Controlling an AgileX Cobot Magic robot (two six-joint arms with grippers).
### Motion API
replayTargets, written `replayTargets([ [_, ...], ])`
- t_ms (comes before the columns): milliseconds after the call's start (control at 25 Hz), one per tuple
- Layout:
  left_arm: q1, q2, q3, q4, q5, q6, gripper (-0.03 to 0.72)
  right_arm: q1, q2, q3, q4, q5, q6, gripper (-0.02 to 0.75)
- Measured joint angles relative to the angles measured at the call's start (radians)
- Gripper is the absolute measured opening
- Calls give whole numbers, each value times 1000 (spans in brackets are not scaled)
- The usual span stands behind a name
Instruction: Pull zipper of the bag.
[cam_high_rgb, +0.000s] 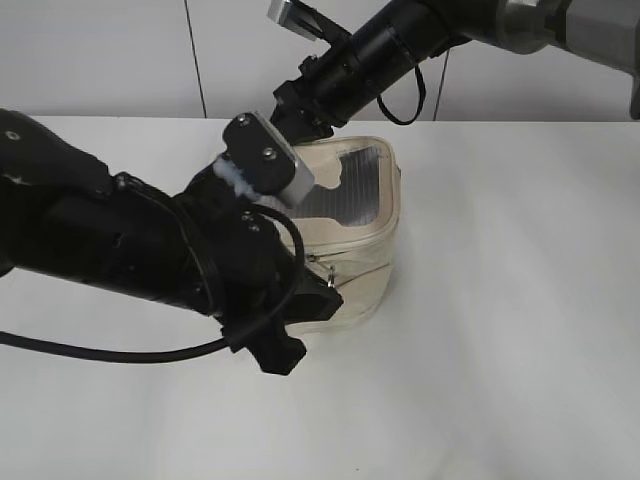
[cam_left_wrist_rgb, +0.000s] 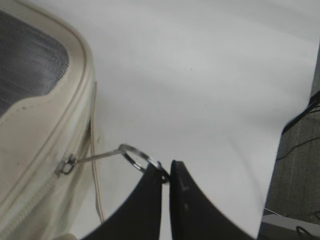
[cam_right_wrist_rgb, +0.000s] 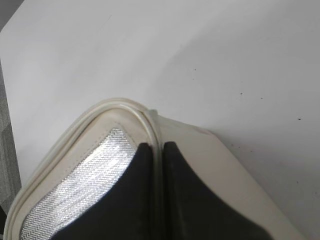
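The cream bag with its grey mesh top panel stands mid-table. Its cream zipper track runs round the top rim. My left gripper is shut on the silver ring pull, drawn out taut from its slider at the bag's near side. In the exterior view the left arm hides this grip; a slider shows by it. My right gripper is shut on the bag's piped top rim at the far corner, also seen in the exterior view.
The white table stretches right and in front of the bag. Its edge and grey floor with cables show at the right of the left wrist view. A black cable trails from the left arm.
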Motion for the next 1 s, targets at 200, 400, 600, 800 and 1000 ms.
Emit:
replayTargets([
  [200, 9, -15, 0, 147, 65, -245, 122, -1, 0, 0, 2, 3, 24, 111],
  [400, 96, -69, 0, 276, 264, -445, 396, -27, -15, 0, -10, -1, 35, 363],
  [600, 303, -168, -3, 354, 402, -506, 405, -118, -92, 0, -22, 6, 86, 386],
  [800, 507, -104, -187, 344, 481, -443, 389, -247, -173, 86, -32, 58, 154, 374],
  [1000, 501, 179, -552, 300, 578, -406, 387, -339, -372, 554, 50, -156, -30, 347],
])
